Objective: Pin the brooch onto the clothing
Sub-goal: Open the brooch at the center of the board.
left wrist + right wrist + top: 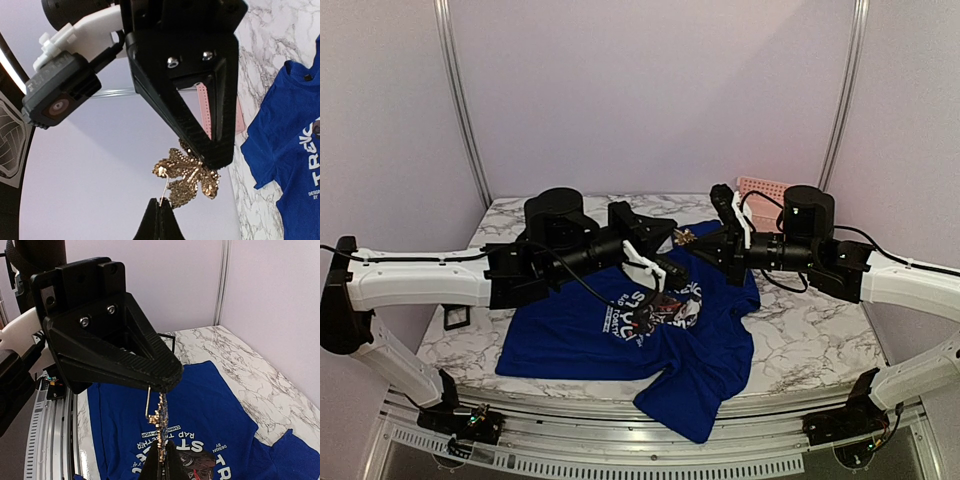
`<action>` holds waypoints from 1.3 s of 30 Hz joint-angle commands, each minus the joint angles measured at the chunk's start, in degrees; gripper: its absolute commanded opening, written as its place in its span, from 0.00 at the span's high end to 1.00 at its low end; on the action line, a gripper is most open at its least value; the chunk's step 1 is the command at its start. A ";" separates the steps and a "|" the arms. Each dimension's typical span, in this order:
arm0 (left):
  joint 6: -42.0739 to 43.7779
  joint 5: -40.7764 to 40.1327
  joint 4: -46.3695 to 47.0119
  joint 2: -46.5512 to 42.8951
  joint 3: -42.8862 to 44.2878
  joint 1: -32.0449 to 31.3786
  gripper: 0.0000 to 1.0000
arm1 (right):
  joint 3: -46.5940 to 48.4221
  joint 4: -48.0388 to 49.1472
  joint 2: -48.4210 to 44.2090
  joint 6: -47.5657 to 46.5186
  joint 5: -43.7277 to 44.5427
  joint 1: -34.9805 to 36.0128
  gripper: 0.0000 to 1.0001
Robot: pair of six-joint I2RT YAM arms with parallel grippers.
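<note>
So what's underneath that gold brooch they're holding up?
Below the brooch lies the blue T-shirt, its white-lettered print showing, spread on the marble table. Whatever lies under the shirt is hidden.

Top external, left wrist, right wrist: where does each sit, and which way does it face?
Top external: above and behind the bases, looking down on marble table and blue T-shirt; left arm, right arm show.
Left wrist: faces the right gripper, shut on the gold leaf brooch; own fingertips at bottom.
Right wrist: faces the left gripper, T-shirt below; own fingertips at bottom.
Shared: all three show brooch and T-shirt.
</note>
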 commanded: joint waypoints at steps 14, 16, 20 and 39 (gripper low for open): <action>-3.61 -5.18 0.21 1.05 0.43 -2.68 1.00 | 0.20 5.13 2.00 11.10 10.97 0.22 1.00; -6.84 -6.76 -0.25 1.09 0.96 -3.47 1.00 | -0.17 6.45 2.89 13.02 12.10 0.15 1.00; -13.90 -8.42 -3.21 0.88 1.24 -5.14 1.00 | -1.71 10.75 3.52 15.70 13.12 0.49 1.00; -49.83 -6.11 -9.23 1.58 2.11 -7.19 1.00 | -0.94 15.51 5.36 18.28 11.90 0.71 1.00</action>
